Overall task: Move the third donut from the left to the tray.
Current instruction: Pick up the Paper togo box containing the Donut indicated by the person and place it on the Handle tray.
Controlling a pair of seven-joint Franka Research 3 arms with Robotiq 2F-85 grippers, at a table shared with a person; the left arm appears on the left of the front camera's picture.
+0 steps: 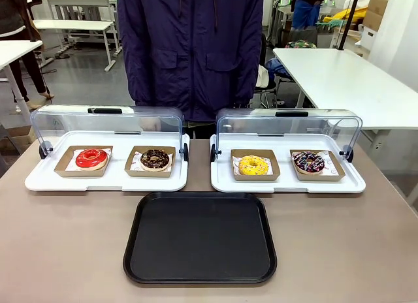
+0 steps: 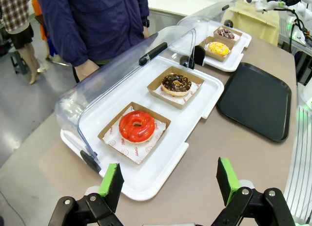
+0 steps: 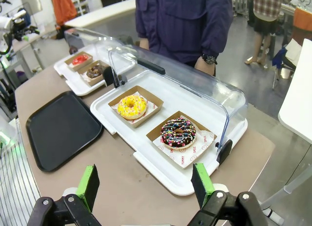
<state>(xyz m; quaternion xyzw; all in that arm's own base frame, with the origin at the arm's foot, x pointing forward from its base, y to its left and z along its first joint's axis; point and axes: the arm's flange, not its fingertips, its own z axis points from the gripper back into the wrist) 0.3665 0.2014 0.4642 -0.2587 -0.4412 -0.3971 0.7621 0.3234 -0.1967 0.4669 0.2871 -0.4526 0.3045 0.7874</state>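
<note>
Right gripper (image 3: 145, 179) jaws wide, empty, poised short of yellow donut (image 3: 131, 106); left gripper (image 2: 169, 173) wide too

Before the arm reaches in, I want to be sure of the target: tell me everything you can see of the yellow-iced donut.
The yellow donut is a whole ring with glossy bright yellow icing and small coloured sprinkles, lying flat. It rests on white paper in a shallow brown cardboard box, on the left half of the right-hand white tray, whose clear domed lid stands open. Nothing else touches it.
</note>
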